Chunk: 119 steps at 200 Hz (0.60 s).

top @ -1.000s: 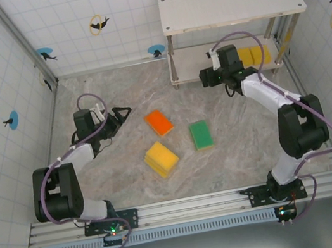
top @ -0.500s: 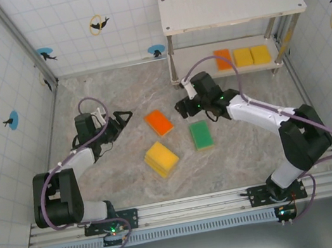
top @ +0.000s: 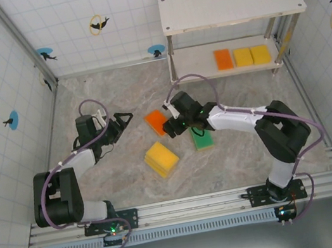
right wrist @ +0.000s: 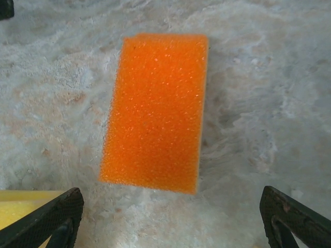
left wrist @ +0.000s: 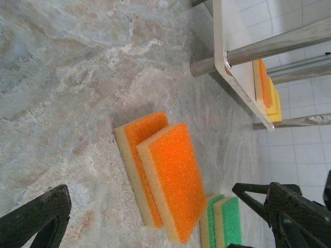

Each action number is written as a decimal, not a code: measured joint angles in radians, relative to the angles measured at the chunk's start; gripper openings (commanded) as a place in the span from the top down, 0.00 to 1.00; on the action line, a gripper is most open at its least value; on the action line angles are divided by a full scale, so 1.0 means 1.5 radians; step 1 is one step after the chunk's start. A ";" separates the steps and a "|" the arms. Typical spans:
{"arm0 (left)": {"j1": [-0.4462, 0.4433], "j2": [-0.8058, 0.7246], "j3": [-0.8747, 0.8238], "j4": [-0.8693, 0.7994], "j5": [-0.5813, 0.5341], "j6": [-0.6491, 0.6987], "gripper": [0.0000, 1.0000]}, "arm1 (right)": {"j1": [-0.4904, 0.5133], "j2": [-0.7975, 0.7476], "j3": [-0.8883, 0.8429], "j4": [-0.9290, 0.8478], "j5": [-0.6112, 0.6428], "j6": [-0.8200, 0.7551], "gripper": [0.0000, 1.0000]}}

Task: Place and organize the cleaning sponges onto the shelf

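Note:
An orange sponge stack (top: pixel 154 120) lies mid-table; in the left wrist view it shows as two offset orange sponges (left wrist: pixel 168 181). My right gripper (top: pixel 168 127) hovers at its near end, open, with the orange sponge (right wrist: pixel 155 111) just ahead of the wide-apart fingers of the right gripper (right wrist: pixel 171 206). A yellow sponge (top: pixel 161 159) and a green sponge (top: pixel 202 138) lie nearby. On the shelf (top: pixel 231 3), the lower board holds one orange sponge (top: pixel 223 59) and two yellow sponges (top: pixel 252 55). My left gripper (top: pixel 123 119) stands open left of the orange stack, holding nothing.
The right forearm (top: pixel 236 118) lies over part of the green sponge. Silver shelf legs (left wrist: pixel 243 54) stand at the table's back right. Tiled walls enclose the table on three sides. Bare marble (top: pixel 111 178) lies in front of the left arm.
My right arm swung from the shelf's lower board down to the orange sponges on the table, leaving an orange sponge beside the two yellow ones. The left arm barely moved.

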 measured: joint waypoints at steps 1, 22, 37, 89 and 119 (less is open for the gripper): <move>0.000 0.000 0.000 0.000 0.000 0.000 0.02 | 0.001 0.002 0.001 0.000 0.001 0.001 0.10; 0.000 0.000 0.000 0.000 0.000 0.000 0.02 | 0.011 0.019 0.012 0.003 0.008 0.010 0.11; 0.000 0.000 0.000 0.000 0.000 0.000 0.02 | 0.015 0.030 0.021 0.010 0.012 0.015 0.11; 0.000 0.000 0.000 0.000 0.000 0.000 0.02 | 0.026 0.063 0.044 0.021 0.029 0.028 0.13; 0.000 0.003 0.000 0.000 0.000 0.001 0.03 | 0.036 0.090 0.072 0.019 0.038 0.030 0.14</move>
